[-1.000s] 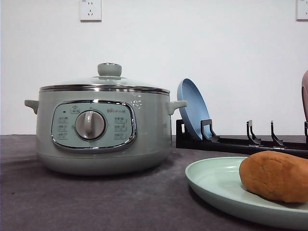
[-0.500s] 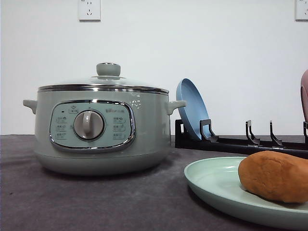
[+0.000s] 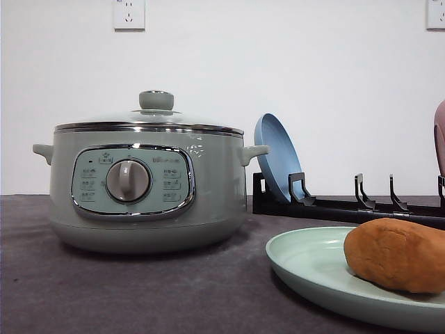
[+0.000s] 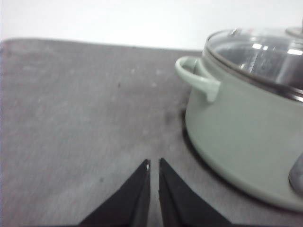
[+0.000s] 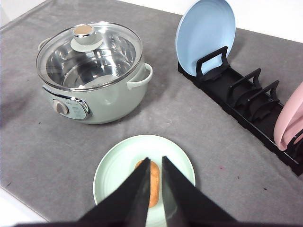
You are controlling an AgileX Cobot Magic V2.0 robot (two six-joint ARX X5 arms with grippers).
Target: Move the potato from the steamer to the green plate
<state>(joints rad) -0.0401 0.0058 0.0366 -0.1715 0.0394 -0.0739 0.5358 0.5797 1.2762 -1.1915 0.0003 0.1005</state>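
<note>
The orange-brown potato (image 3: 396,254) lies on the pale green plate (image 3: 306,261) at the front right of the table. In the right wrist view the potato (image 5: 154,185) shows between the fingers of my right gripper (image 5: 155,160), which hangs high above the green plate (image 5: 113,175), shut and holding nothing. The sage-green steamer (image 3: 146,188) stands at the left with its glass lid (image 5: 90,54) on. My left gripper (image 4: 154,162) is shut and holding nothing, low over the grey mat beside the steamer (image 4: 236,127), near its side handle (image 4: 199,78).
A black dish rack (image 3: 348,207) runs behind the green plate. A blue plate (image 3: 277,156) stands upright in its left end, close to the steamer's handle. A pink plate (image 5: 291,118) stands at the rack's other end. Grey mat (image 5: 42,142) covers the table.
The front view's whole picture has shifted slightly to the left. The potato, plate and steamer stand as before.
</note>
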